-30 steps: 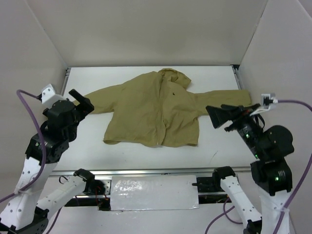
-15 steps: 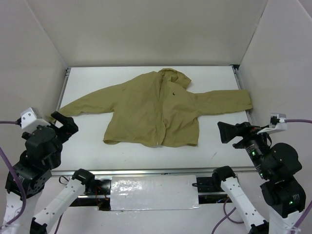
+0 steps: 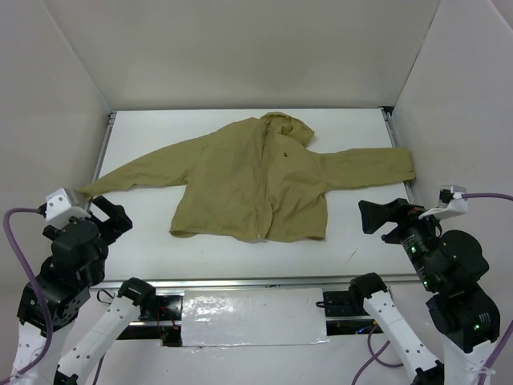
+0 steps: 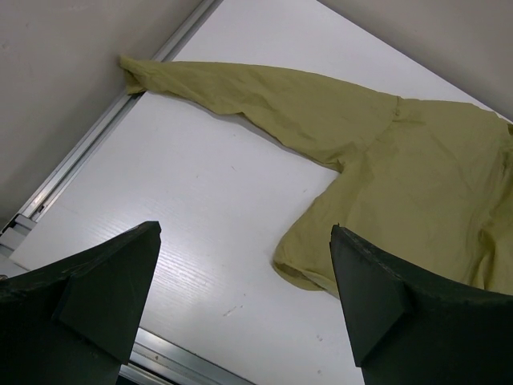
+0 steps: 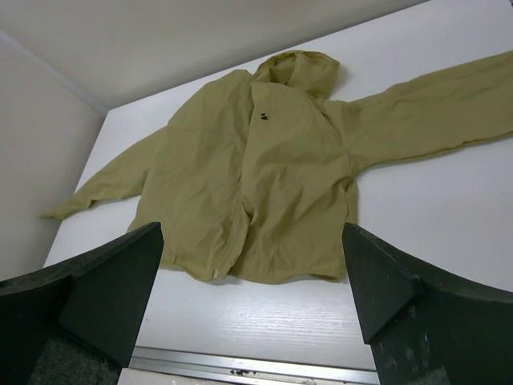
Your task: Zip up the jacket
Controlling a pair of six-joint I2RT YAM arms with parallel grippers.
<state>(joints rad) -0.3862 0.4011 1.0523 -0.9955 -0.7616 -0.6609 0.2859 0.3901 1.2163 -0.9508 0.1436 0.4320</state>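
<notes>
Left pincer (image 3: 112,217) wide, empty, pulled back to 8 o'clock. Right pincer (image 3: 373,217) wide, empty, backed to 4 o'clock. Jacket (image 3: 256,180) lay flat, untouched. Front looked shut, so job maybe done.

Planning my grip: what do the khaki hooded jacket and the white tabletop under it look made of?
The khaki hooded jacket looks like woven cloth, matte: it lies limp with soft wrinkles and no shine. The white tabletop seems a rigid board, possibly corrugated plastic, given fine parallel lines in the left wrist view.
</notes>
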